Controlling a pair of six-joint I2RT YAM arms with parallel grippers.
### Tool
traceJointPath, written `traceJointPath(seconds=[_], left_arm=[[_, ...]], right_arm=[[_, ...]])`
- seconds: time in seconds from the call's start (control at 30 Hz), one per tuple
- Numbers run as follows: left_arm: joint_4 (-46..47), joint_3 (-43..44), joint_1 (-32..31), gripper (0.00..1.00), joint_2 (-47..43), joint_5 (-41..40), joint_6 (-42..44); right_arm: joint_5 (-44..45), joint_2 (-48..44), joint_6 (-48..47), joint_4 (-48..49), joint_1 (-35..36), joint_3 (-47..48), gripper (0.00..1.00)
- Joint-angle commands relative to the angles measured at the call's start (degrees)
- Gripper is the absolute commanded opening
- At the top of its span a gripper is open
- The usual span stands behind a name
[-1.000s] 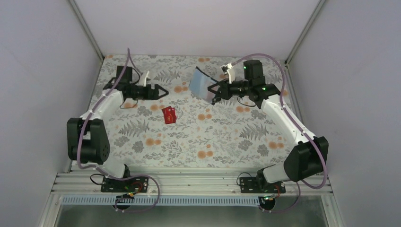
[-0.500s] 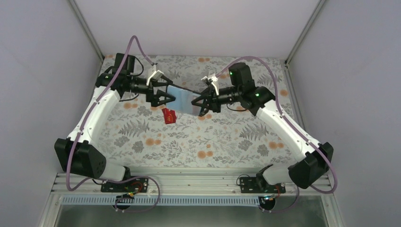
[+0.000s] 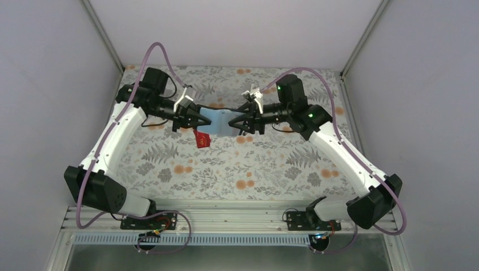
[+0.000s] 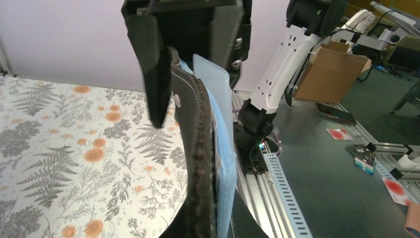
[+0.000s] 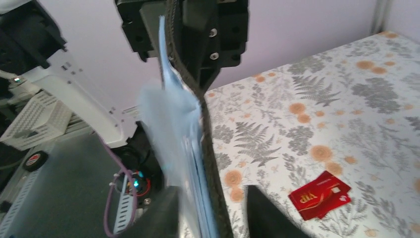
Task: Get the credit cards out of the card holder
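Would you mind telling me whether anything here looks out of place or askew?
Nothing looks damaged. The card holder hangs open in the air, pinched by the left gripper, with the right gripper open around it; the credit cards lie on the table, slightly fanned.

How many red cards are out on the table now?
2: the red cards overlap in one spot on the table, beside the raised card holder. More may be hidden inside it or under them.

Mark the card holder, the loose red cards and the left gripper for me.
card holder (image 3: 217, 121): top external view, light blue inner face.
credit cards (image 5: 321, 195): right wrist view, middle of the top red card.
left gripper (image 3: 197, 118): top external view, between its fingertips.
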Motion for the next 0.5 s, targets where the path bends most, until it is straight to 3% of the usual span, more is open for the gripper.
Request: traceJointPath(seconds=[0.0,0.07,0.23,0.47], left_arm=[[6.2,1.18,0.04,0.02,-2.91,-1.57,-7.49],[9.79,1.15,0.14,0.02,-4.8,-4.79,-11.83],[9.85,2.4,0.15,0.02,-6.12,-2.07,-12.9],[9.76,1.87,0.13,0.02,-5.9,-2.06,-12.28]], right_arm=[[3.29,-4.66,2.32,5.59,-1.35,-1.88,0.55],[2.84,-7.51,3.7,9.0,-4.28,-5.85,0.66],[-1.13,-9.96,5.4,13.78,-8.77,-12.53,0.69],[-2.87,-10.07,5.73,16.16,-8.91,-12.83,0.79]])
